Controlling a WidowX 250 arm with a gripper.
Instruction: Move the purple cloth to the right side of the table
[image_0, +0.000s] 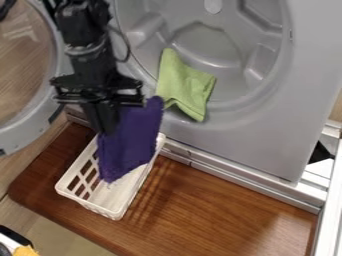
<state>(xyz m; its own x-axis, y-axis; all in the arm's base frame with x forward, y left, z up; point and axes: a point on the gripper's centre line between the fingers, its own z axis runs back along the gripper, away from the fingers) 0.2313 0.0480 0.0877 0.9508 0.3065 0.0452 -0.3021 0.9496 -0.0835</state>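
Holds the purple cloth clamped in the gripper, dangling it over the basket on the table, near the green cloth on the washer's rim

I am facing a grey washing machine, its round door standing open. A wooden tabletop is gleaming below.

we see a reddish-brown wooden table with streaky grain and a glossy sheen, set at a slant, its left corner rounded. on its left part we find a white basket, upright and oblong, with openings in its side and its length running slantwise. beside it, we notice thin, striped shadows on the wood.
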